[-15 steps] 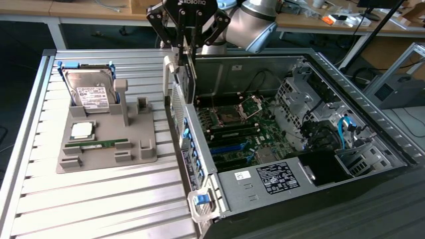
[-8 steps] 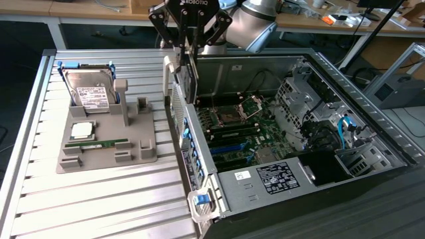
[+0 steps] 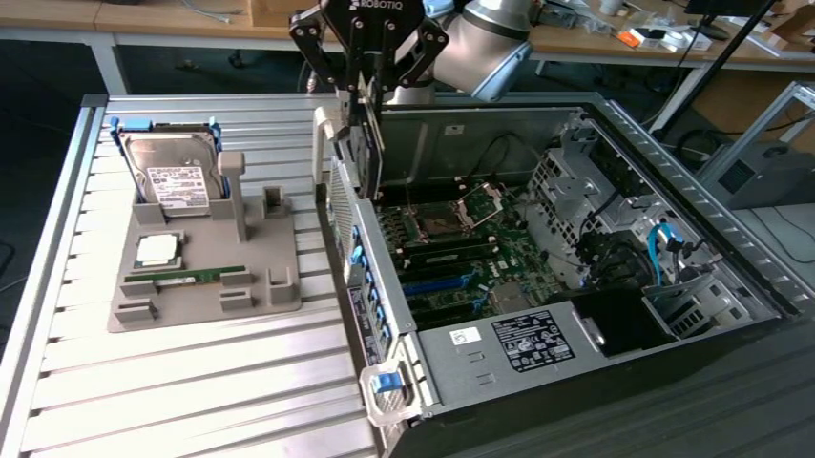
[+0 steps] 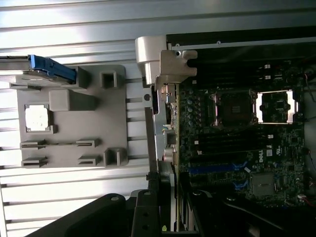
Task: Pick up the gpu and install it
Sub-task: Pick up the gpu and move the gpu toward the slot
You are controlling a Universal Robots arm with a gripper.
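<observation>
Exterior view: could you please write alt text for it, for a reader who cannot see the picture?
The end effector holds the gpu upright over the rim of an open computer case. At the exterior view's left, a grey holder on a slatted table carries a hard drive, a processor chip and a memory stick.

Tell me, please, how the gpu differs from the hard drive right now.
The gpu hangs upright in the claw over the edge of the open case; the hard drive leans in the grey holder. The gpu is a thin dark board; the hard drive is thicker, silver, with a white label. Both are flat rectangular parts.
</observation>
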